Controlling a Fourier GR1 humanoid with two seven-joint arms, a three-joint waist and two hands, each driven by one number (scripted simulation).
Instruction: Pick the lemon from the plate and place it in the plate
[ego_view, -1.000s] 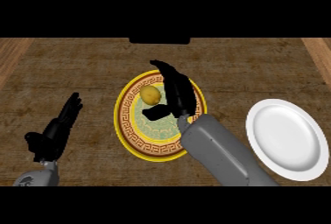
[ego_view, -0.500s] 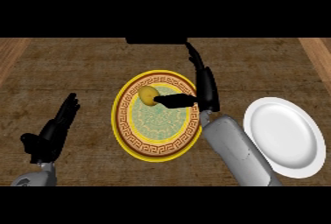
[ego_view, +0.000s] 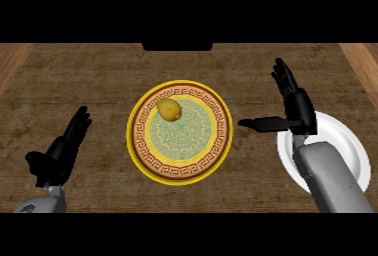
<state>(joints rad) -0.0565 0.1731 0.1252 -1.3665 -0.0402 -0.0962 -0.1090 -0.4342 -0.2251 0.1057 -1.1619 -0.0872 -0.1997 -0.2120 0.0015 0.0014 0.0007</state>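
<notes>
wooden counter (ego_view: 81, 80), lemon (ego_view: 170, 109) on patterned plate (ego_view: 145, 152), left hand (ego_view: 60, 152) open, right hand (ego_view: 298, 111) open by white plate (ego_view: 348, 145)

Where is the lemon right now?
Head view: the lemon lies on the upper part of the patterned plate, apart from the right hand to its right.

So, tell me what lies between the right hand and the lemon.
Head view: only the patterned plate's own surface and rim, then bare counter.
</notes>
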